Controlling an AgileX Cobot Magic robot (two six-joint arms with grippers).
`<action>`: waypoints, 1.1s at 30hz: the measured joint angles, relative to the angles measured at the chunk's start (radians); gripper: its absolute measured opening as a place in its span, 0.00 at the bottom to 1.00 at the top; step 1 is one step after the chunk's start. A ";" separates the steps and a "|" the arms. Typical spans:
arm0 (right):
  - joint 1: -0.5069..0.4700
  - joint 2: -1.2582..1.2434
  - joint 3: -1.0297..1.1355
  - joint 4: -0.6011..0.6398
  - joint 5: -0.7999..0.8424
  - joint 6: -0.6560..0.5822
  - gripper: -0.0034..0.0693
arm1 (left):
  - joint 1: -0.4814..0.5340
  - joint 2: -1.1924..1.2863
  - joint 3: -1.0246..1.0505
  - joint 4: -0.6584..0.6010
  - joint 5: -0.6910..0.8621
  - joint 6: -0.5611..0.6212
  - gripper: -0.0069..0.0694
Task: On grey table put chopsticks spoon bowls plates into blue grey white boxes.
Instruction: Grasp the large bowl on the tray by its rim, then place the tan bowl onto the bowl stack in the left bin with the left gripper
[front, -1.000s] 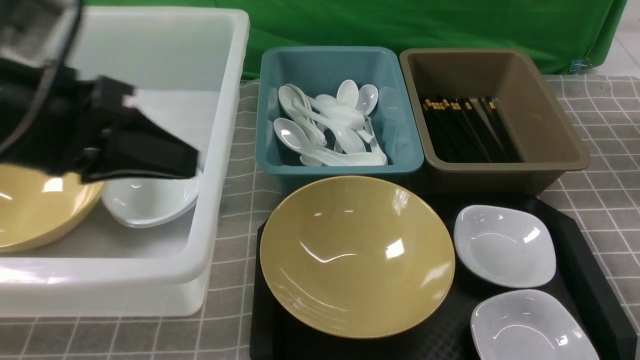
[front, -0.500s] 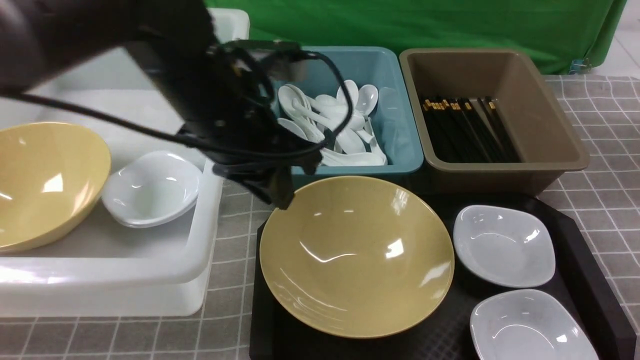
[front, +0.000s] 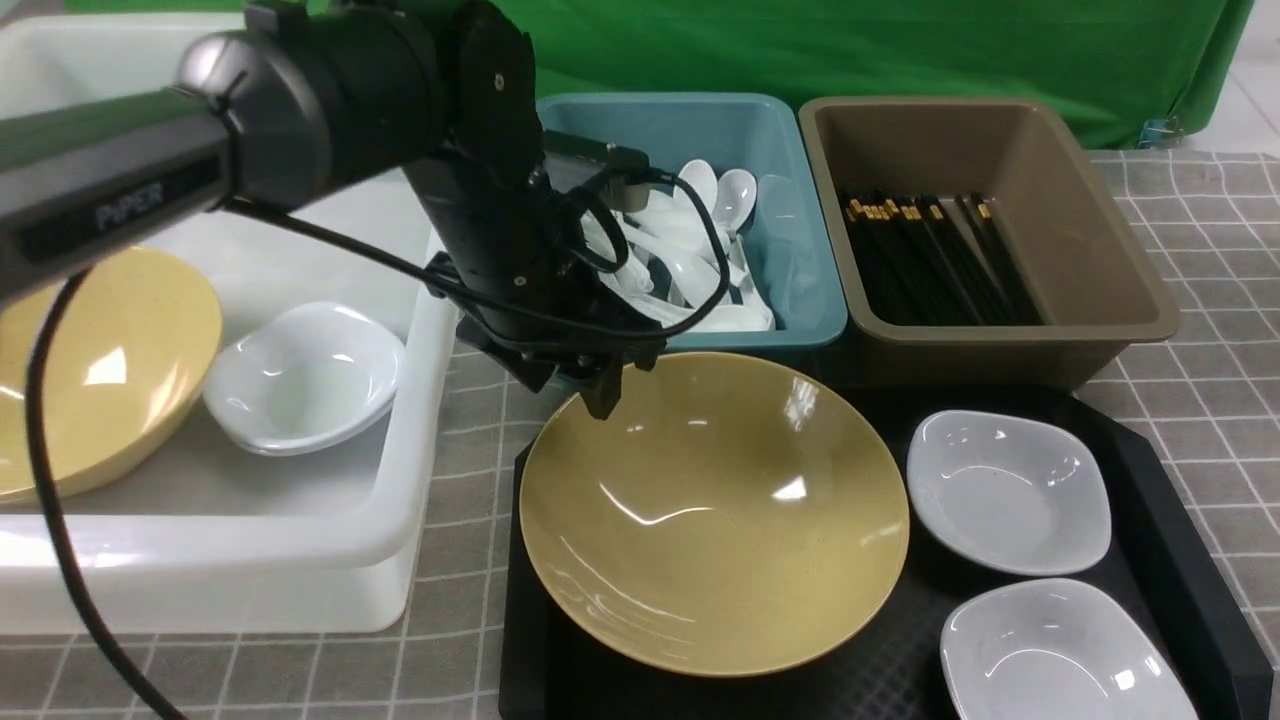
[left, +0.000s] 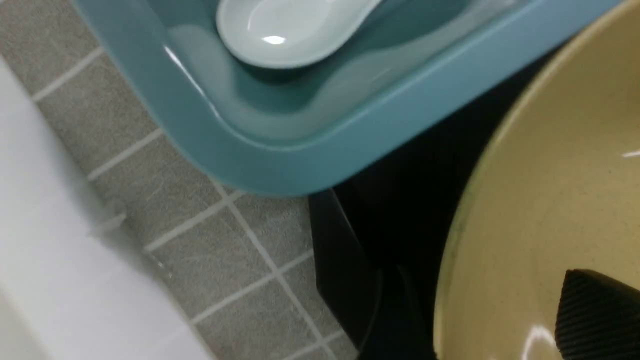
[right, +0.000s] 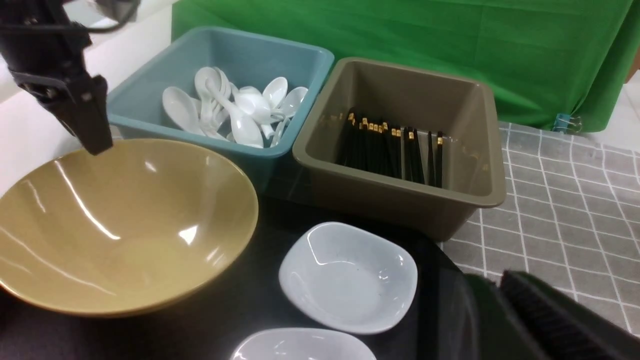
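Two parted jaws of the left gripper (front: 568, 390) straddle the far rim of the large yellow bowl (front: 715, 515) on the black tray (front: 1150, 470), one finger (left: 595, 315) inside, clamping nothing. The left arm (front: 300, 100) reads "PiPER".

One word can be read: "PiPER", printed in pale grey capitals with a small "i" on the dark band of the black and grey tubular forearm link of the left arm (front: 130, 205). In the front view it is found at about 9 o'clock, towards the edge of the frame. The lettering is faint and slightly tilted, following the link's slope upward towards 3 o'clock.
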 joint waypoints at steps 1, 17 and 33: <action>0.000 0.000 0.000 0.000 0.000 0.000 0.12 | 0.000 0.007 0.000 0.000 -0.008 0.000 0.62; 0.000 0.000 0.000 0.000 0.000 0.000 0.15 | 0.000 0.098 -0.006 -0.126 -0.022 -0.003 0.32; 0.000 0.000 0.000 0.000 -0.016 0.000 0.16 | 0.196 -0.327 -0.149 -0.025 0.118 -0.026 0.11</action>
